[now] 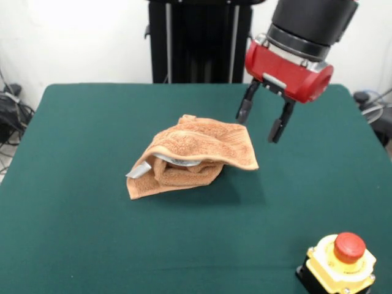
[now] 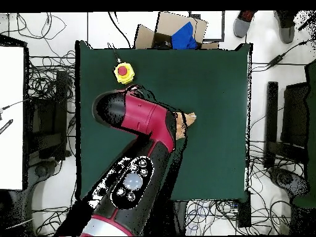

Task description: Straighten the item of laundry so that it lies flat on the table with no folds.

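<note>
**Towel bunched on the green table, claw hanging spread beside it**

The orange-tan towel (image 1: 195, 156) sits in a rumpled heap near the middle of the green table (image 1: 73, 233). Its top layer is folded over like a flap, draping down toward the front-view right, and the layers beneath are rolled and tucked under it. A small white-grey tag (image 1: 138, 170) pokes out at the lower left of the heap, next to a pale strip under the flap that may be a stripe band, though it is hard to be sure from here.

The gripper (image 1: 260, 120) hangs in the air just beside the towel's upper right corner, its two dark fingers (image 1: 244, 108) spread apart with nothing between them, clear of the cloth. The red wrist housing sits above them, tilted.

From overhead, the arm (image 2: 139, 148) covers most of the heap; only a small orange edge shows past it.

A yellow box with a red button (image 1: 340, 262) stands near the table's edge, well apart from the towel.
</note>
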